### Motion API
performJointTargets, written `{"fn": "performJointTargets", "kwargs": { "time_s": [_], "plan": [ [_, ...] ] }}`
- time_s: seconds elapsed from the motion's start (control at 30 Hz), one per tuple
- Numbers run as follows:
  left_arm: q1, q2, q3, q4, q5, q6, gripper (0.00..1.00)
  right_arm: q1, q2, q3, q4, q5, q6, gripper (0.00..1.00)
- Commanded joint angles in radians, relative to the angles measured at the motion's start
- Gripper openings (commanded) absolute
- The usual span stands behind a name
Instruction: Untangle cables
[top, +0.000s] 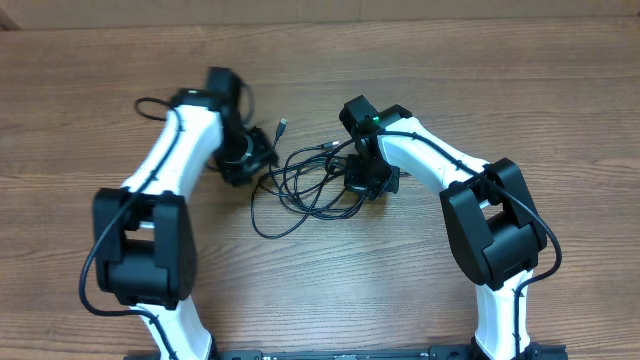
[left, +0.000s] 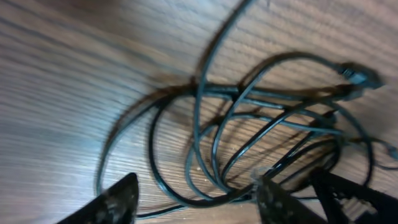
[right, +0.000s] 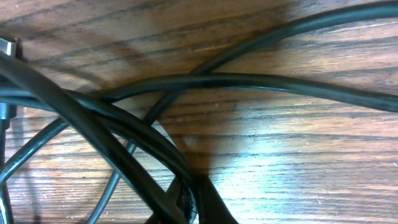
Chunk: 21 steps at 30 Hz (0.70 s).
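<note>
While the cables (top: 310, 185) lie looped mid-way across the tabletop (top: 320, 310), the right gripper (top: 371, 186) is closed on one strand and the left gripper (left: 199, 200) stands open, empty. Step, as judged: pulling loops apart. Next: left grasps a separate loop.

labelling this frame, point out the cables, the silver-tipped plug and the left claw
cables (top: 310, 182): overhead view, middle of the looped tangle
silver-tipped plug (top: 283, 126): overhead view, its metal tip
left claw (left: 196, 190): left wrist view, midway between its open fingertips
</note>
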Motion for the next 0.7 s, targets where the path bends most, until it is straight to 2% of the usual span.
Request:
{"fn": "performJointTargets", "kwargs": {
  "time_s": [0.0,0.4,0.67],
  "plan": [
    [-0.065,0.014,-0.036,-0.003,-0.152,-0.112,0.62,-0.011,0.013,-0.014,0.010,0.058,-0.003,0.06],
    [-0.124,0.014,-0.190,-0.012,-0.187,-0.120,0.55,-0.011,0.013,-0.014,0.009,0.058,-0.003,0.10],
    [-0.124,0.014,-0.226,0.024,-0.212,-0.095,0.57,-0.011,0.013,-0.014,0.012,0.058,0.000,0.11]
  ]
}}
